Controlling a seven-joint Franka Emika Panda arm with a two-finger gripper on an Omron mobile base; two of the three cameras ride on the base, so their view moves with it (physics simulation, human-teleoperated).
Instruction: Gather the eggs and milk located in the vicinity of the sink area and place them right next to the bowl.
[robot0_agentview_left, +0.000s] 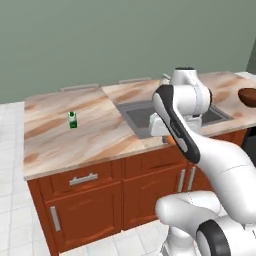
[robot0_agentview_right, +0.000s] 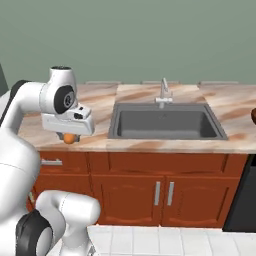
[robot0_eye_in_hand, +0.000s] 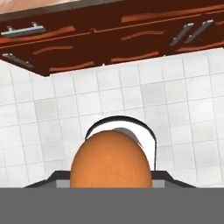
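The worktop (robot0_agentview_left: 100, 130) is light marbled stone in beige and brown, on reddish-brown wooden cabinets (robot0_agentview_right: 160, 187) with silver handles. Behind it is a plain grey-green wall (robot0_agentview_right: 150, 35), and the floor (robot0_eye_in_hand: 131, 96) has white tiles. The sink (robot0_agentview_right: 165, 124) is set into the worktop, with a slim silver tap (robot0_agentview_right: 163, 92) at its back edge.

The milk (robot0_agentview_left: 73, 120) stands upright on the worktop, well apart from the sink on its left side, about in the middle between the front and back edges. The bowl (robot0_agentview_left: 248, 96) is at the right end of the worktop, cut by the picture edge, so only a part of it shows.

The gripper (robot0_agentview_right: 70, 136) is over the floor in front of the worktop, left of the sink, clenched on the egg (robot0_eye_in_hand: 111, 159). In the hand view the fingertips show on both sides of the egg. In the left base view the arm hides most of the hand and part of the sink.
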